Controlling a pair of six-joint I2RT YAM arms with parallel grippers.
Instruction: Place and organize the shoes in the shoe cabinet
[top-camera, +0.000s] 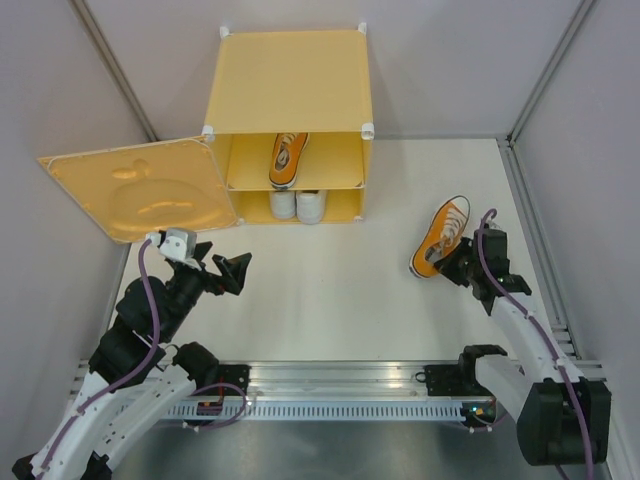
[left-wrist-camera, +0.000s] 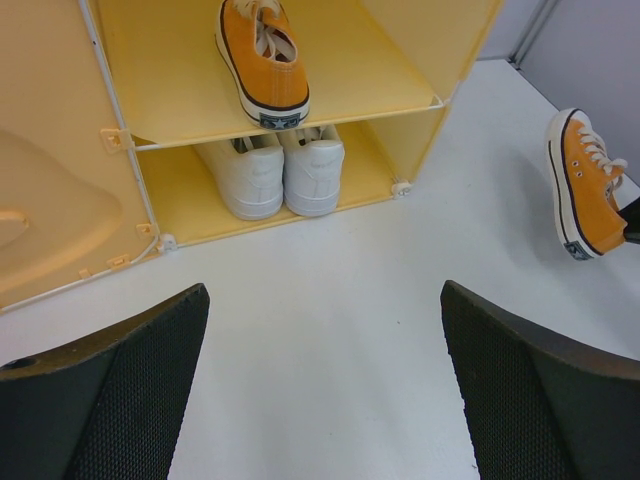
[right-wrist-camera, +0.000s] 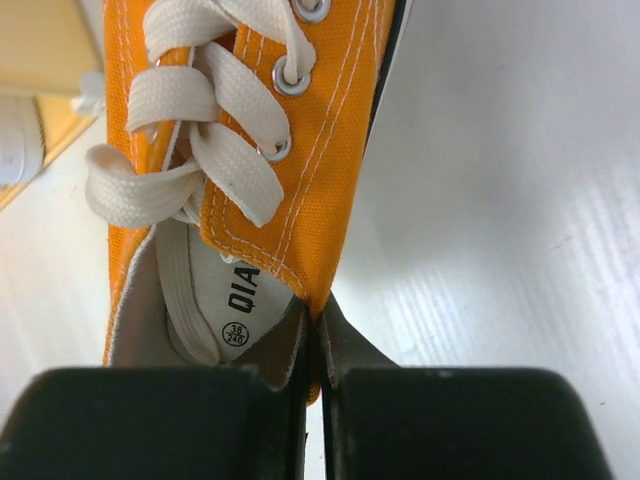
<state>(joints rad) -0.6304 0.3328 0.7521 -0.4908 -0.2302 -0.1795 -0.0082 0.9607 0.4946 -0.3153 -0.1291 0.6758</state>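
The shoe cabinet (top-camera: 290, 80) stands with its door (top-camera: 140, 190) swung wide to the left. The white sneaker pair (top-camera: 297, 205) sits on the lower shelf, with one orange sneaker (top-camera: 288, 158) above. Right of the cabinet, the right gripper (right-wrist-camera: 312, 340) pinches the second orange sneaker (top-camera: 440, 238) by its collar. The left gripper (left-wrist-camera: 325, 300) is spread wide and empty.

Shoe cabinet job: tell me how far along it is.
Done: the white pair sits on the bottom level of the shoe cabinet, and one orange sneaker lies on the shelf above. In hand: the right hand is shut on the heel collar of the second orange sneaker, just above the table. Remaining: set it on the shelf beside its mate. The left hand is open and empty.
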